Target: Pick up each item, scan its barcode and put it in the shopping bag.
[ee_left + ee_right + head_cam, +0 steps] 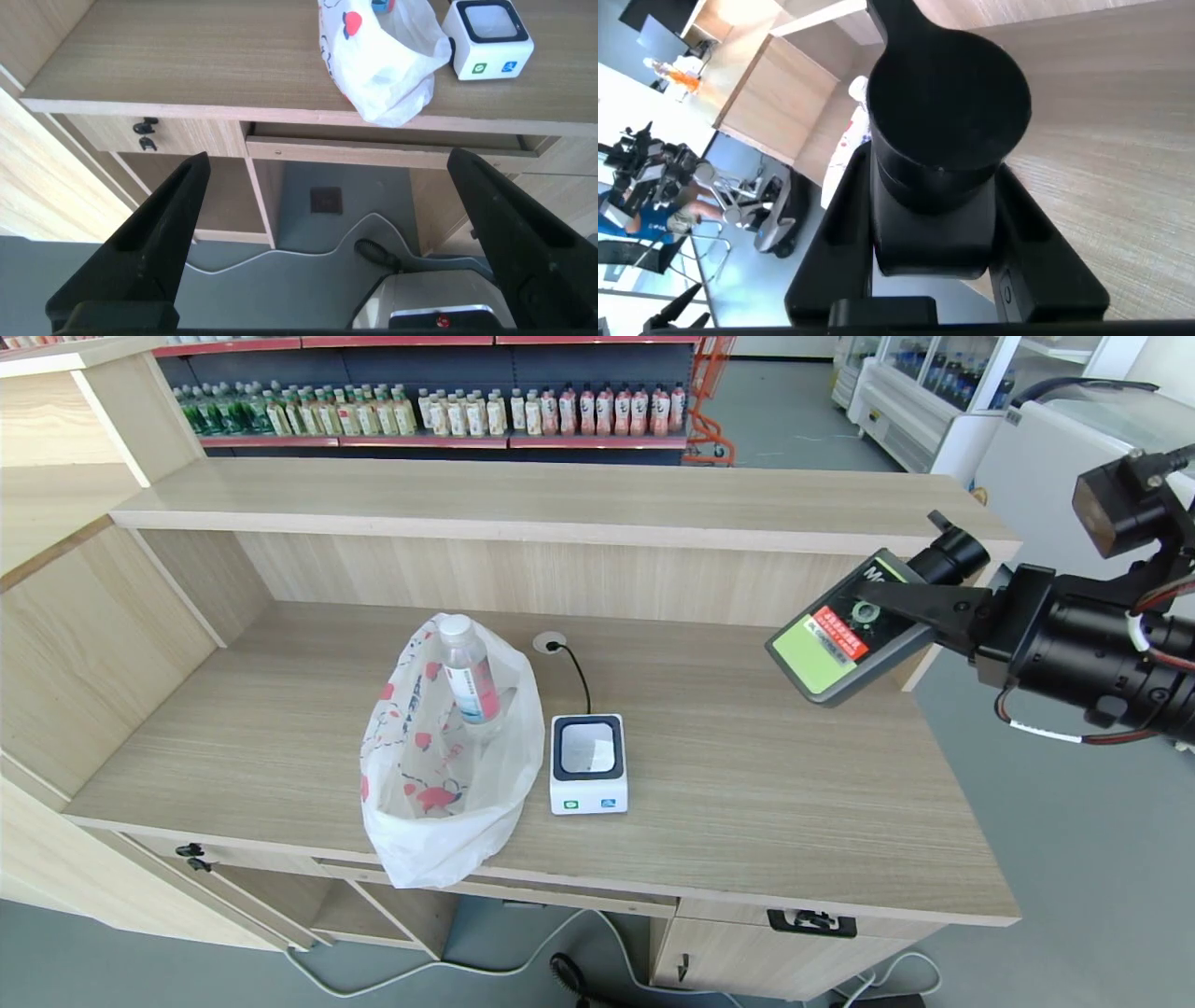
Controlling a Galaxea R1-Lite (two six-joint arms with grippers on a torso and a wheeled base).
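Note:
A white shopping bag [448,756] with red print stands open on the wooden counter [747,775]. A clear water bottle [469,674] leans inside it. Just right of the bag sits the white barcode scanner [587,763], its window facing up. My right gripper [896,611] is shut on a dark flat bottle [845,639] with a green and red label and a black cap [948,103], held in the air over the counter's right end. My left gripper [327,252] hangs open, in front of the counter and higher than its top, with the bag [383,56] and scanner [488,35] beyond it.
A black cable [579,677] runs from the scanner to a grommet [550,641] near the back wall. A raised ledge [560,495] tops the counter's rear, and a side panel [103,653] closes the left. Drink shelves [439,415] and freezers [1064,439] stand behind.

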